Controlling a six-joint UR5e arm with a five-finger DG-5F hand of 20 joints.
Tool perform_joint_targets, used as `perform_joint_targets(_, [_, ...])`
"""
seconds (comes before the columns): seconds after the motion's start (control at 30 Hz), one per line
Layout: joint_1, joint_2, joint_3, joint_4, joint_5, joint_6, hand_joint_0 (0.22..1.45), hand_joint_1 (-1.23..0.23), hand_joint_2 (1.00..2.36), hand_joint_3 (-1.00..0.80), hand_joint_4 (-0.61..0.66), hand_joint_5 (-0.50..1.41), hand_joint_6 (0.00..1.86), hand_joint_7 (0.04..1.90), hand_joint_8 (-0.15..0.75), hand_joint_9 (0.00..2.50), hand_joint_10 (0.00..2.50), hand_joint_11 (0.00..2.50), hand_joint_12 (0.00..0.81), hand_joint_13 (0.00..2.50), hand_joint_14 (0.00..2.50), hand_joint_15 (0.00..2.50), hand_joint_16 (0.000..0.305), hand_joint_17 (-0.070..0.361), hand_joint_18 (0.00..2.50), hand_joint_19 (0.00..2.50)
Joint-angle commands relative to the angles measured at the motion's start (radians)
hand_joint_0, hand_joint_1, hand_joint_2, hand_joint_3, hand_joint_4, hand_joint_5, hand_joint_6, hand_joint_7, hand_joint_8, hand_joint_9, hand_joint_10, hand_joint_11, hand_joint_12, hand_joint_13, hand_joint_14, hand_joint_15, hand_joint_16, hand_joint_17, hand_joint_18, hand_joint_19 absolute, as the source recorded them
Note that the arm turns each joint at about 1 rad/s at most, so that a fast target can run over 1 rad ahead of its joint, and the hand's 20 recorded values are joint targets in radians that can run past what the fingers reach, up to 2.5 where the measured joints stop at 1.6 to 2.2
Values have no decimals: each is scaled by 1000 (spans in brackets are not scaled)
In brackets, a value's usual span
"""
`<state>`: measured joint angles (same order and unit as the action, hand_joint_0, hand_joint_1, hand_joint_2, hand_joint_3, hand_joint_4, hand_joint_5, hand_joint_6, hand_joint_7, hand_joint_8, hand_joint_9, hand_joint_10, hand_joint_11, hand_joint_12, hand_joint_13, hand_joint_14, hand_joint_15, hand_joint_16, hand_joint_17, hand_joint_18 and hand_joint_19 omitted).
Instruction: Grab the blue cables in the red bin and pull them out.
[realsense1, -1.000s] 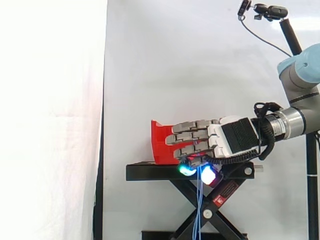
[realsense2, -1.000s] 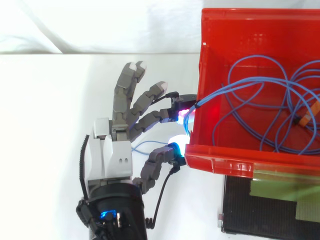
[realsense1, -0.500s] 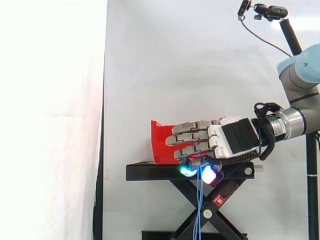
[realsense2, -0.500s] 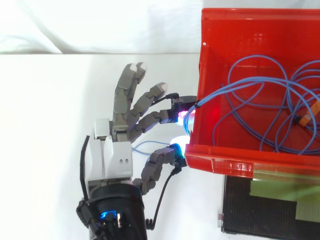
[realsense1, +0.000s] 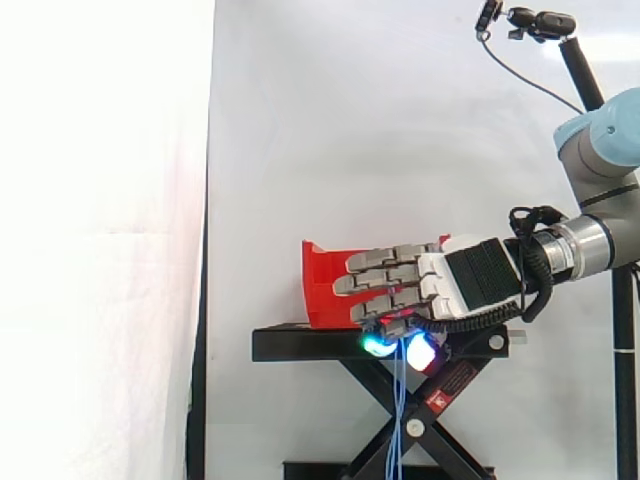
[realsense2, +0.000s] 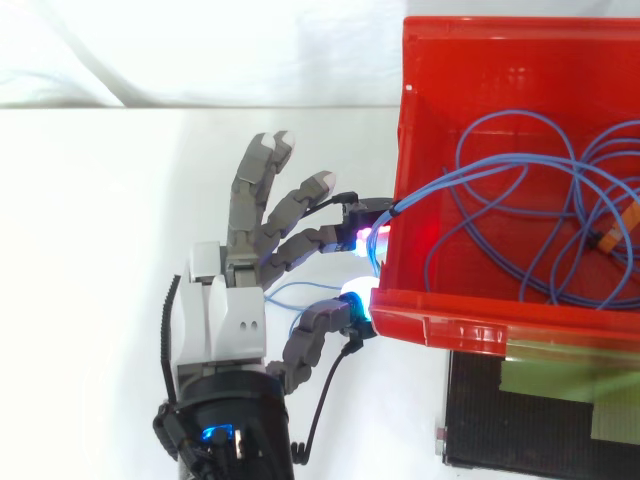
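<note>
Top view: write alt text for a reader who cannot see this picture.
A robot hand pinches blue cables between its thumb and a fingertip, just outside the nearest wall of a red bin. The cables run over that wall into loose loops inside the bin.
</note>
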<state>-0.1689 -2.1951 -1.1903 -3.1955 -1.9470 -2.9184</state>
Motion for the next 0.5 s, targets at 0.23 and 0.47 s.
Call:
perform_joint_targets(0.23, [-3,0,0,2,0,0,911,-970,1000,-1000,297,780,9,567,314,748,10,309,330,352,12,328,46,103,129,354])
perform_joint_targets(0.47, [-1,0,-2,16,0,0,914,-970,1000,-1000,267,818,4,650,317,753,12,315,329,359,12,329,46,104,133,360])
